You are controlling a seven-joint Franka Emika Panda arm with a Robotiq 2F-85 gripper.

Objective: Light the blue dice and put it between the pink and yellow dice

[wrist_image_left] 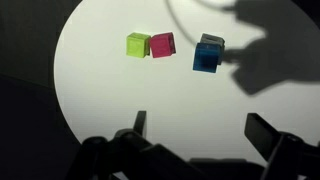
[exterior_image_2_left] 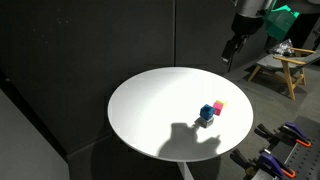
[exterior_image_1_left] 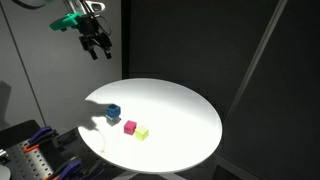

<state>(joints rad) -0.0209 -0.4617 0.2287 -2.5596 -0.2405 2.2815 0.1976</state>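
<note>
- Overhead, the claw hangs well above the round white bench, its fingers apart, holding nothing.
- The blue dice sits on a grey block near the pink dice, on the side away from the yellow dice.
- Pink and yellow dice touch, side by side.

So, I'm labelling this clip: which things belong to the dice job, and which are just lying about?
In the job: blue dice, pink dice, yellow dice, gripper (open), round white table.
Lying about: wooden armchair, clamps beside the table.
</note>
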